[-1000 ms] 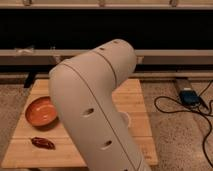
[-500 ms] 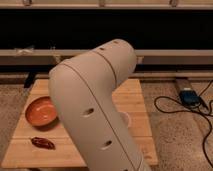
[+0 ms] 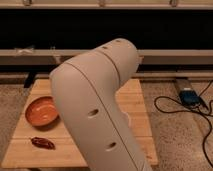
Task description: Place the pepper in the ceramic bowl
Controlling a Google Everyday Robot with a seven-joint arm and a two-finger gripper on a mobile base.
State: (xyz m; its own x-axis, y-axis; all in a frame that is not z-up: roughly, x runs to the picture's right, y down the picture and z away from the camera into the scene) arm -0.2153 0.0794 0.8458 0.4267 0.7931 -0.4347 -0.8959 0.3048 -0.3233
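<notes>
Reaching step: the pepper (image 3: pixel 43 143) lies free on the wooden table (image 3: pixel 20 151), so the pick has not begun; this is my reading.
Gripper: hidden behind the big white arm (image 3: pixel 100 105), so its exact place cannot be told; it is released, jaws spread wide, grasping nothing.
Pepper from the gripper: out past the arm's side, near the table's front edge; how far from the hidden gripper cannot be told.
Ceramic bowl (image 3: pixel 42 111): empty, just beyond the pepper on that same side and apart from it.
Approach: come down from above with the jaws set across the pepper's narrow width, not along its length.
Grip: close gently; the skin looks glossy and wrinkled, so it may slip or bruise.
Carry: lift clear of the darker rim before moving over the bowl, a short trip.
Release: let go low over the bowl's middle so the pepper does not bounce out.
Risk: the arm blocks much of the table from view.
</notes>
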